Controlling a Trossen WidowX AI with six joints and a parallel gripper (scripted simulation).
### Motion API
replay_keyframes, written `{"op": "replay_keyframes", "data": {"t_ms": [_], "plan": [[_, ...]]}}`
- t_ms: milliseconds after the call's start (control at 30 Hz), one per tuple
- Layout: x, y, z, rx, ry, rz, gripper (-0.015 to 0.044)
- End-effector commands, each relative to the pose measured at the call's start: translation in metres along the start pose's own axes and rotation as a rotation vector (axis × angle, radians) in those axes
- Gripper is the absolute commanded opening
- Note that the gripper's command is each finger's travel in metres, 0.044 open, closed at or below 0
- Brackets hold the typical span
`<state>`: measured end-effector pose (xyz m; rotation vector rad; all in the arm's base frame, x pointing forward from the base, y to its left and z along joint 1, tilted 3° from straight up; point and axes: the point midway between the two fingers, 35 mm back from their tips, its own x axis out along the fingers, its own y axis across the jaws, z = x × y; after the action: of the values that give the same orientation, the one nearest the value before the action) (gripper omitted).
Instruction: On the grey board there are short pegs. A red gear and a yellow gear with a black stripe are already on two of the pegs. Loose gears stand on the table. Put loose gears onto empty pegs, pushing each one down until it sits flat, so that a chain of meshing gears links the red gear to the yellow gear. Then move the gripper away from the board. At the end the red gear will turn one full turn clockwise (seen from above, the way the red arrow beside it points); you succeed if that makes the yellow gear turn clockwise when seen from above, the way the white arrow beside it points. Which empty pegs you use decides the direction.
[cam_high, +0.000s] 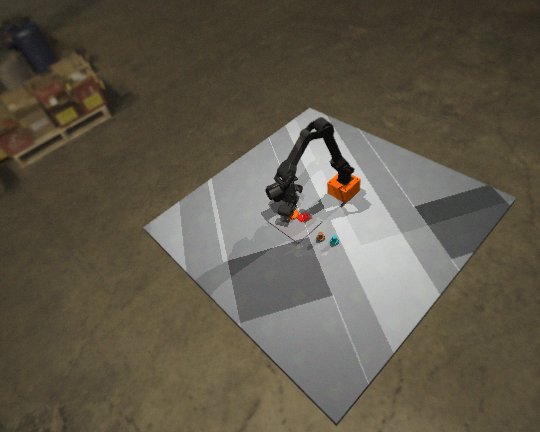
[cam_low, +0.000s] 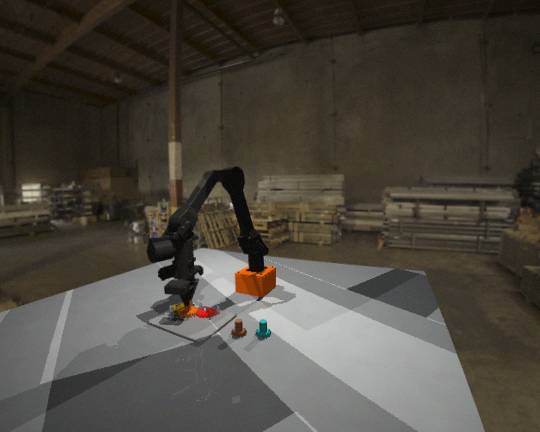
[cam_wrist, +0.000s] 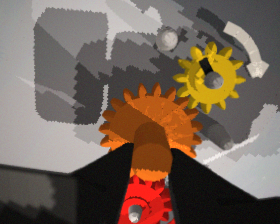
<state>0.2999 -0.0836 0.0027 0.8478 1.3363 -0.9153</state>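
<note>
My gripper (cam_high: 290, 214) (cam_low: 188, 302) (cam_wrist: 150, 153) is shut on the upright knob of the orange gear (cam_high: 294, 215) (cam_low: 188, 312) (cam_wrist: 120, 120), low over the grey board (cam_high: 300, 233) (cam_low: 194, 332). The orange gear lies between the red gear (cam_high: 304, 217) (cam_low: 205, 313) (cam_wrist: 145, 192) and the yellow gear (cam_low: 177, 306) (cam_wrist: 222, 90) with its black stripe, its teeth close to both. The fingers partly hide the red gear. Whether the orange gear sits fully flat cannot be told. One bare peg (cam_wrist: 168, 38) shows left of the yellow gear, another peg (cam_wrist: 220, 136) below it.
A brown gear (cam_high: 320, 237) (cam_low: 239, 328) and a teal gear (cam_high: 334, 241) (cam_low: 263, 329) stand upright on the table beside the board. The white arrow (cam_wrist: 250, 46) curves beside the yellow gear. The orange arm base (cam_high: 343, 189) (cam_low: 255, 281) stands behind the board.
</note>
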Motion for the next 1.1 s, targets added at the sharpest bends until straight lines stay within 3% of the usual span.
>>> {"op": "replay_keyframes", "data": {"t_ms": [0,167,433,467,600,800,1067], "plan": [[-0.001,0.0,0.001,0.04,-0.002,0.0,0.0131],[-0.008,0.0,0.001,0.104,-0.002,0.0,0.014],[-0.049,0.0,0.001,0.134,-0.002,0.0,0.014],[-0.042,0.0,0.001,0.122,0.001,-0.001,0.0166],[-0.087,-0.003,-0.002,0.122,0.001,-0.001,0.0271],[-0.09,-0.003,-0.002,0.122,0.001,-0.001,0.0429],[-0.09,-0.003,-0.002,0.122,0.001,-0.001,0.044]]}}
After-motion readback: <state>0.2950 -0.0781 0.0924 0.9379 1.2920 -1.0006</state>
